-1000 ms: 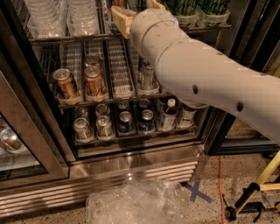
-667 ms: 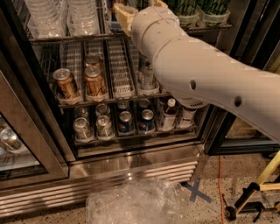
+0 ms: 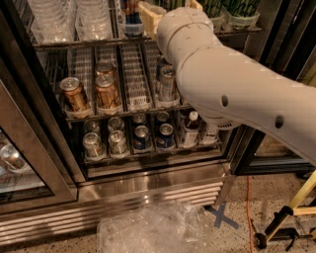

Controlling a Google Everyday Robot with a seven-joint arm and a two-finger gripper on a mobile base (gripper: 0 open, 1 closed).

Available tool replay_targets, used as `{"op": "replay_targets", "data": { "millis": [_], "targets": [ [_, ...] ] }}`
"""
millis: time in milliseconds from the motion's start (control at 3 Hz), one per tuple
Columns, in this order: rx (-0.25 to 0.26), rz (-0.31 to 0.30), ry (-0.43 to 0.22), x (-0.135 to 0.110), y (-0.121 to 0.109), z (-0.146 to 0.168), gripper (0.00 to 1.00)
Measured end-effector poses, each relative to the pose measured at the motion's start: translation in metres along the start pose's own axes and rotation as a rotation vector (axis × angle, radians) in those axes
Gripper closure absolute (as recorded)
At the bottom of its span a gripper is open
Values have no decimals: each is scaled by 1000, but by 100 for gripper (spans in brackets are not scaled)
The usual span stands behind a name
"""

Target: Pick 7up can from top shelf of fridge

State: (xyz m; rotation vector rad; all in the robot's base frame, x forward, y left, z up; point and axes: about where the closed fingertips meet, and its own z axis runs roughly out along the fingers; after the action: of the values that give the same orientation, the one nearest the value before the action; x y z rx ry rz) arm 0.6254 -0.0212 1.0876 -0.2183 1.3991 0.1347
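Note:
My white arm reaches up from the right into the open fridge. My gripper is at the top shelf, at the picture's upper edge, with only its tan parts showing. Green cans with pale markings, the 7up cans, stand in cups at the shelf's right end, just right of the gripper. A blue-and-red can stands just left of the gripper. Whether the gripper holds anything is hidden by the arm's wrist and the frame edge.
Stacked translucent plastic cups fill the shelf's left. Lower racks hold copper-coloured cans, silver and blue cans and a small bottle. The glass door stands open at right. A plastic sheet lies on the floor.
The gripper has moved slightly to the right along the top shelf. The cans on the racks have not moved.

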Motion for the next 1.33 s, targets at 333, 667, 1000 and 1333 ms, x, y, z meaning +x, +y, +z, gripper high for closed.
{"op": "replay_targets", "data": {
  "millis": [333, 667, 1000, 1333],
  "targets": [
    [12, -1, -4, -7, -2, -10, 28],
    [33, -2, 6, -3, -7, -8, 28],
    [55, -6, 25, 7, -14, -1, 26],
    [76, -5, 46, 20, -20, 8, 26]
  ]
}}
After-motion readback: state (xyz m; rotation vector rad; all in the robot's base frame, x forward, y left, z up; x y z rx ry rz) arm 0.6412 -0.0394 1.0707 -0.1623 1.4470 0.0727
